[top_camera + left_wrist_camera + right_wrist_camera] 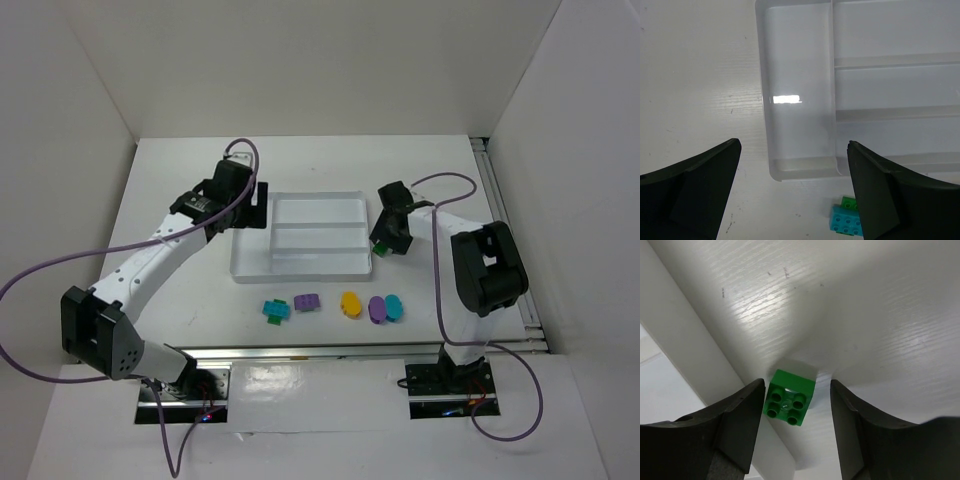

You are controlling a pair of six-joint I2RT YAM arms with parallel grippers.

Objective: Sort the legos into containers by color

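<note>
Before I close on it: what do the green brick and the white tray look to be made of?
Green brick: likely hard moulded plastic, smooth and semi-glossy; its crisp studs catch soft highlights. Tray: probably thin glossy plastic; its floor mirrors a sharp lamp glare.

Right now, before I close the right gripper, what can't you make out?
Top view: the right gripper hides most of the green brick.
Right wrist view: whether that brick touches the tray wall is unclear.
Left wrist view: the teal brick and green piece behind it are cut by the left gripper.
Left wrist view: the tray's right end runs off frame.
</note>
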